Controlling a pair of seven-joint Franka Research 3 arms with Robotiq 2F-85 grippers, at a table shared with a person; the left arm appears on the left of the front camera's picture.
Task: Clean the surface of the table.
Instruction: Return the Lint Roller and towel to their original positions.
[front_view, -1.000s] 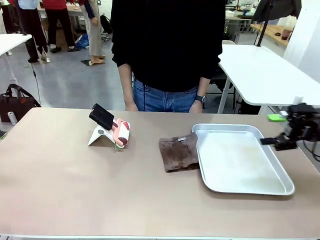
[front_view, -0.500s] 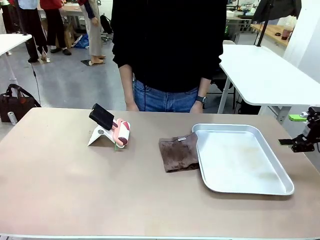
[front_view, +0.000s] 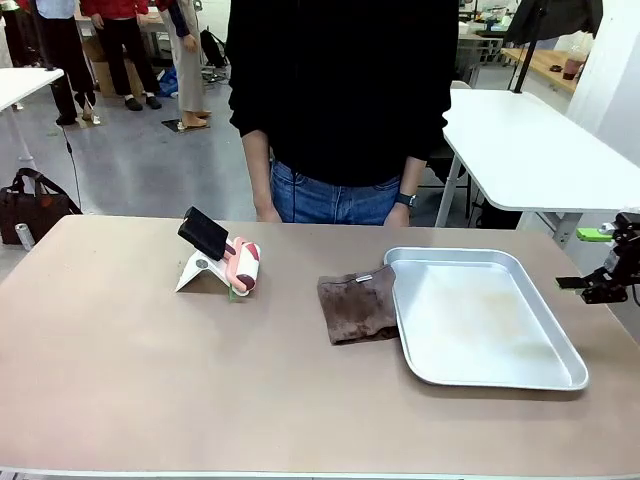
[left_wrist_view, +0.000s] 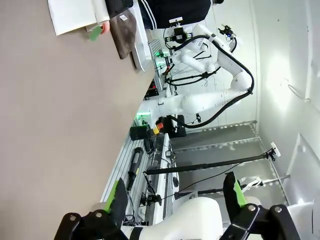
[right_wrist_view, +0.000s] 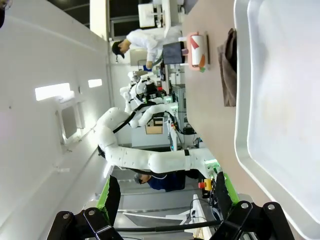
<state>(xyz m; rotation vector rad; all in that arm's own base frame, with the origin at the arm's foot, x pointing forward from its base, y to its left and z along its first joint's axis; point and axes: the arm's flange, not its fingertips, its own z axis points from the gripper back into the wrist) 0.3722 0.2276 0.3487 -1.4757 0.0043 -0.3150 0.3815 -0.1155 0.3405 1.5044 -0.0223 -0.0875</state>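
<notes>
Front view has the right hand (front_view: 600, 265) wide and empty off the bench's (front_view: 150, 390) right edge, just past the metal tray (front_view: 560, 372); a brown cloth (front_view: 355, 308) touches the tray's far side from it, a lint roller (front_view: 235, 262) on a white stand beyond. Left wrist view adds the left hand (left_wrist_view: 177, 197), wide and empty, hanging off the bench's side edge. Bare beige surface spreads toward the robot. A person (front_view: 340, 100) stands opposite; white tables behind.
</notes>
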